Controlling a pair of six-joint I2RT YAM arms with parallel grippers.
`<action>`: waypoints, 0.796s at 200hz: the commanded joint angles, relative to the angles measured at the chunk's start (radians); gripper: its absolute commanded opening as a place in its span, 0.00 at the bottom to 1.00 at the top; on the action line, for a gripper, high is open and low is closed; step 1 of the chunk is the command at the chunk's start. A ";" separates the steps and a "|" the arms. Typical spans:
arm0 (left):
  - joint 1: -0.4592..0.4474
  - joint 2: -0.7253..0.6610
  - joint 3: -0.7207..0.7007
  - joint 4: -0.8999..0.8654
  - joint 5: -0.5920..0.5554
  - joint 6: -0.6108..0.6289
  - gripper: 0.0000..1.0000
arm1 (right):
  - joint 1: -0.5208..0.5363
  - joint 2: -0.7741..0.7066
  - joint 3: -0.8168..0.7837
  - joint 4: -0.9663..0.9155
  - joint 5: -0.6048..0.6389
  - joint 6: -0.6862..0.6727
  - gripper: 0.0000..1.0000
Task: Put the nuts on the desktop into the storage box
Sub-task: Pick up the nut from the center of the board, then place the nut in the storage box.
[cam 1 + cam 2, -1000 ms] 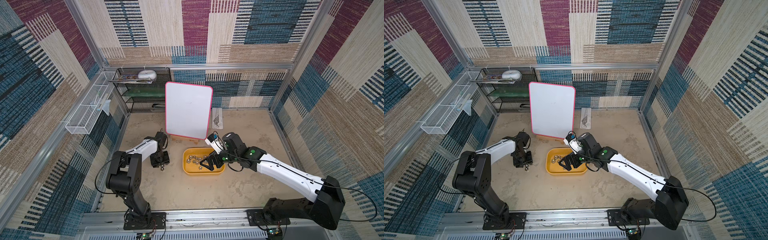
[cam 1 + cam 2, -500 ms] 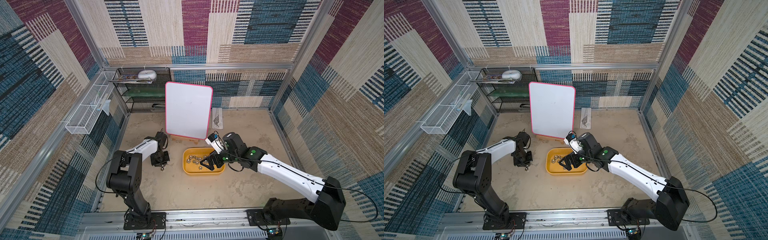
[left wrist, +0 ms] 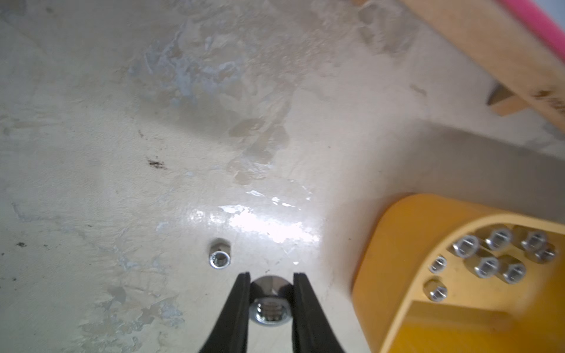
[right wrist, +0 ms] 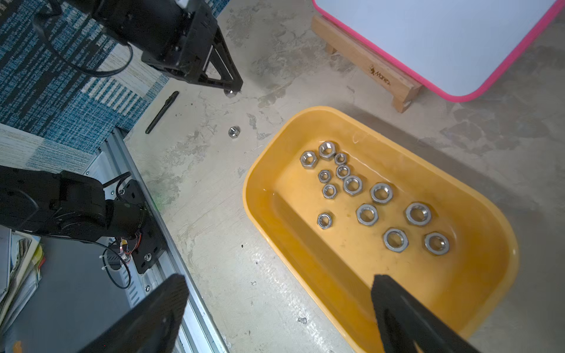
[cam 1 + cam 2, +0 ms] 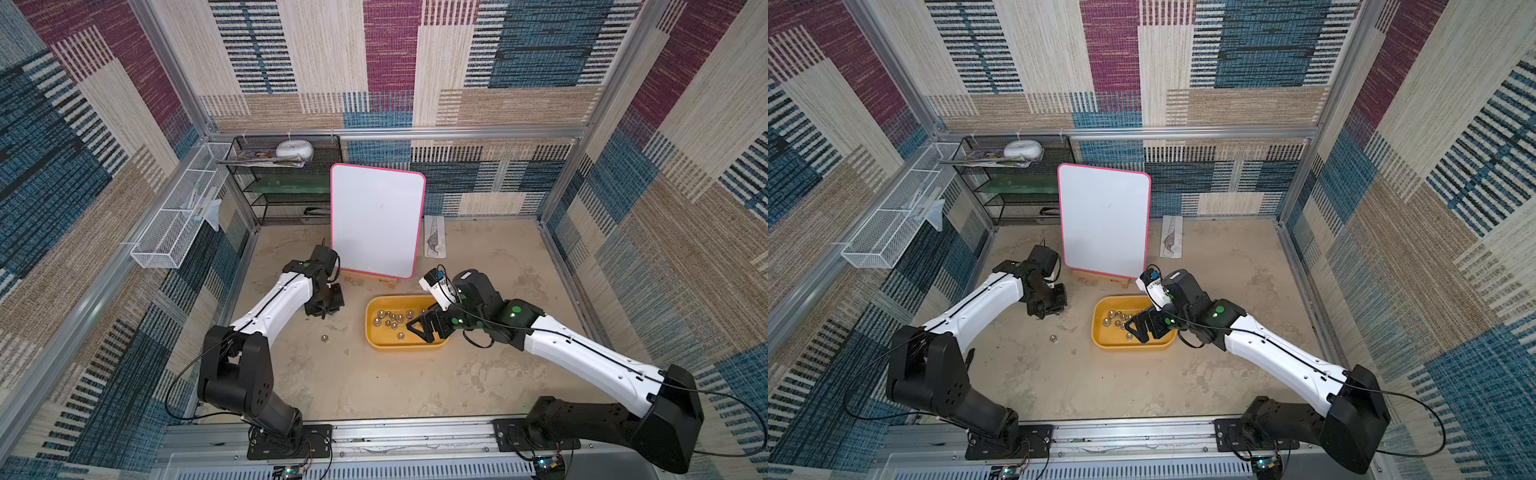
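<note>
Domed nut (image 3: pixel 269 310) clamped btwn the black fingers (image 3: pixel 238 305) of the left gripper (image 3: pixel 270 276). Jaws are closed tight on its sides, threaded hole facing the wrist cam. Tips are raised above the desktop (image 5: pixel 332 374), on the left arm's side of the storage box (image 5: pixel 405 343), near it but not touching. Held nut is off the surface. Second loose nut (image 3: pixel 219 259) lies on the desktop lower than the tips, apart from them. Thirteen nuts (image 4: pixel 367 214) lie flat inside the box. Right gripper (image 4: pixel 279 279) hangs over the box w/ jaws spread wide and nothing btwn them, one finger over the box, the other outside its rim.
</note>
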 commanded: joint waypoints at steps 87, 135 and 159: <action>-0.336 0.182 0.227 -0.061 -0.003 -0.107 0.25 | 0.000 -0.216 -0.121 -0.077 0.199 0.119 0.99; -0.440 0.343 0.360 -0.062 0.017 -0.105 0.25 | 0.000 -0.264 -0.139 -0.106 0.241 0.141 0.99; -0.462 0.404 0.417 -0.062 0.032 -0.099 0.25 | 0.000 -0.282 -0.143 -0.123 0.256 0.151 0.99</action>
